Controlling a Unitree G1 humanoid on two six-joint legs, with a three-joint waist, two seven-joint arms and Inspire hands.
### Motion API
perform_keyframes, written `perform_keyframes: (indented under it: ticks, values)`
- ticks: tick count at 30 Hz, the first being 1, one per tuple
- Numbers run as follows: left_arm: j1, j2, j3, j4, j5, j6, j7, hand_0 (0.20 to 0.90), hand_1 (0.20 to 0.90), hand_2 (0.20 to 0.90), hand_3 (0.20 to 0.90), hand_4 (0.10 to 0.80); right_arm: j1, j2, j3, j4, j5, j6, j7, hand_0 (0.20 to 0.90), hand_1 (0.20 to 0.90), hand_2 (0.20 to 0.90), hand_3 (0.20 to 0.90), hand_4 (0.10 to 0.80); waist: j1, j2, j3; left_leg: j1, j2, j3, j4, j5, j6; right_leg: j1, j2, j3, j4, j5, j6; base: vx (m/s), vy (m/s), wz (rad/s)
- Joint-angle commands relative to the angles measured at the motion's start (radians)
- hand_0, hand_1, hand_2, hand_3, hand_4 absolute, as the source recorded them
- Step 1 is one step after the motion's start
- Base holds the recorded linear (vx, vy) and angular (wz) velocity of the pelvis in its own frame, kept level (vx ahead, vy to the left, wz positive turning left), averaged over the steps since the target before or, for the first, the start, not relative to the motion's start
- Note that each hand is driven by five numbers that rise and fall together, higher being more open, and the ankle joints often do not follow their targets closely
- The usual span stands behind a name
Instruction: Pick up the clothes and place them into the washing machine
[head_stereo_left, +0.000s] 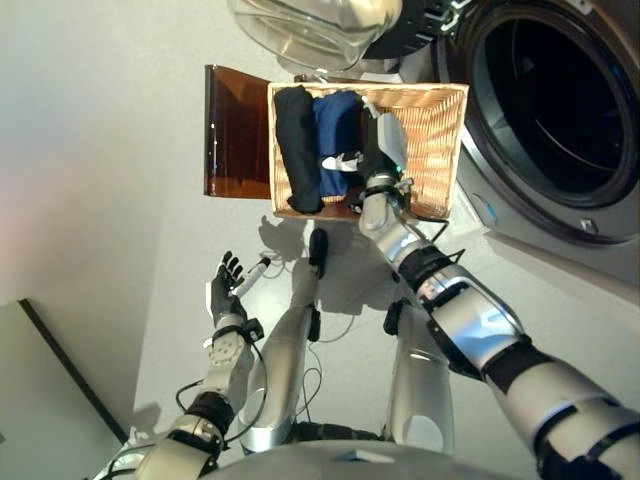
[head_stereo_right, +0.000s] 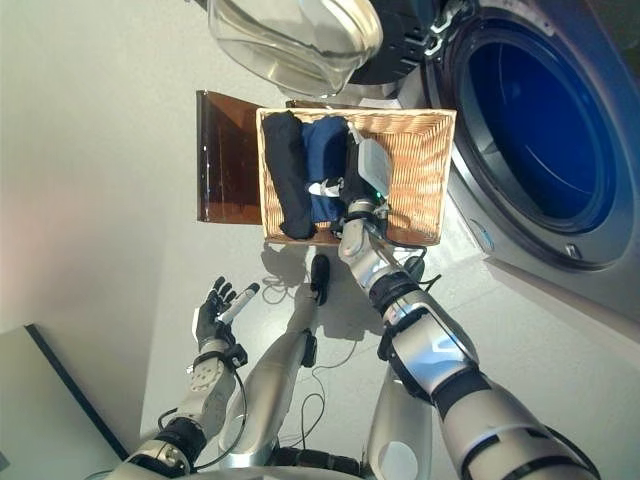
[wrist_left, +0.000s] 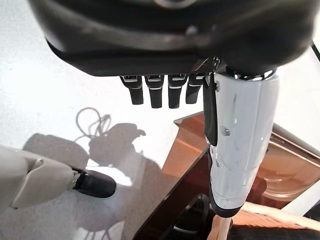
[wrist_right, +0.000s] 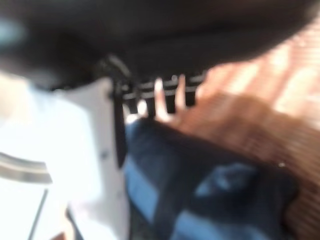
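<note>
A wicker basket (head_stereo_left: 440, 150) stands on a brown translucent stand in front of me. Inside it lie a rolled black garment (head_stereo_left: 297, 150) and, next to that, a blue garment (head_stereo_left: 335, 125). My right hand (head_stereo_left: 378, 140) is down in the basket, right over the blue garment (wrist_right: 210, 200), with its fingers straight and its white thumb spread across the cloth. Nothing is in its grasp. My left hand (head_stereo_left: 228, 285) hangs open over the floor at the lower left, well short of the basket; its fingers (wrist_left: 160, 92) are straight and hold nothing.
The washing machine's open drum (head_stereo_left: 560, 110) is to the right of the basket. Its round glass door (head_stereo_left: 310, 30) is swung out above the basket's far side. The brown translucent stand juts out past the basket's left side.
</note>
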Motion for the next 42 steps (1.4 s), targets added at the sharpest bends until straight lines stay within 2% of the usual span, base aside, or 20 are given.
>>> perform_keyframes:
  ticks: [1,11,26,27,28,29,42]
  values:
    - [0.013,0.092,-0.015,-0.079,0.004,-0.056,0.034,0.900,0.900,0.900,0.900,0.800,-0.138,0.056,0.008,0.042,0.024,-0.087,-0.013,0.900,0.900,0.900,0.900,0.800,0.049,0.038,-0.005,-0.041,-0.029,0.036,-0.008,-0.008,-0.085,-0.048,0.011,0.046,0.126,-0.119,0.015,-0.010,0.010,0.16]
    - [0.007,0.113,-0.034,-0.185,-0.016,-0.066,0.019,0.900,0.900,0.900,0.900,0.800,-0.230,0.007,0.012,0.220,0.025,-0.046,0.020,0.900,0.900,0.900,0.900,0.800,0.092,0.063,-0.005,-0.112,-0.040,0.015,-0.008,0.003,-0.085,-0.108,-0.006,0.023,0.134,-0.119,0.021,-0.009,0.020,0.09]
    - [-0.017,0.120,-0.053,-0.253,-0.028,-0.061,-0.013,0.900,0.900,0.900,0.900,0.800,-0.368,-0.101,0.064,0.330,-0.032,0.006,0.097,0.900,0.900,0.900,0.900,0.800,0.149,0.102,-0.005,-0.177,-0.061,-0.021,-0.008,0.018,-0.082,-0.164,-0.037,-0.001,0.161,-0.130,0.029,-0.002,0.013,0.11]
    - [-0.017,0.120,-0.053,-0.253,-0.028,-0.061,-0.013,0.900,0.900,0.900,0.900,0.800,-0.368,-0.101,0.064,0.330,-0.032,0.006,0.097,0.664,0.664,0.664,0.664,0.631,0.149,0.102,-0.005,-0.177,-0.061,-0.022,-0.008,0.018,-0.083,-0.164,-0.037,-0.001,0.161,-0.130,0.029,0.004,0.010,0.10]
    - [-0.019,0.120,-0.050,-0.256,-0.027,-0.060,-0.015,0.900,0.900,0.900,0.900,0.800,-0.376,-0.106,0.071,0.332,-0.047,0.010,0.103,0.367,0.367,0.367,0.367,0.420,0.153,0.104,-0.005,-0.182,-0.062,-0.026,-0.008,0.019,-0.082,-0.166,-0.039,-0.002,0.160,-0.132,0.029,0.006,0.009,0.04]
    - [-0.022,0.118,-0.049,-0.251,-0.028,-0.058,-0.016,0.900,0.900,0.900,0.900,0.800,-0.383,-0.111,0.081,0.335,-0.062,0.015,0.105,0.200,0.200,0.200,0.200,0.300,0.154,0.103,-0.005,-0.184,-0.063,-0.027,-0.008,0.020,-0.083,-0.168,-0.040,-0.003,0.161,-0.132,0.029,0.006,0.009,0.04]
    - [-0.036,0.096,-0.067,-0.236,-0.032,-0.046,-0.003,0.900,0.900,0.900,0.900,0.800,-0.411,-0.117,0.087,0.357,-0.159,0.059,0.039,0.200,0.200,0.200,0.200,0.300,0.150,0.107,-0.005,-0.186,-0.067,-0.028,-0.008,0.021,-0.082,-0.170,-0.041,0.002,0.153,-0.130,0.028,0.000,0.000,0.00]
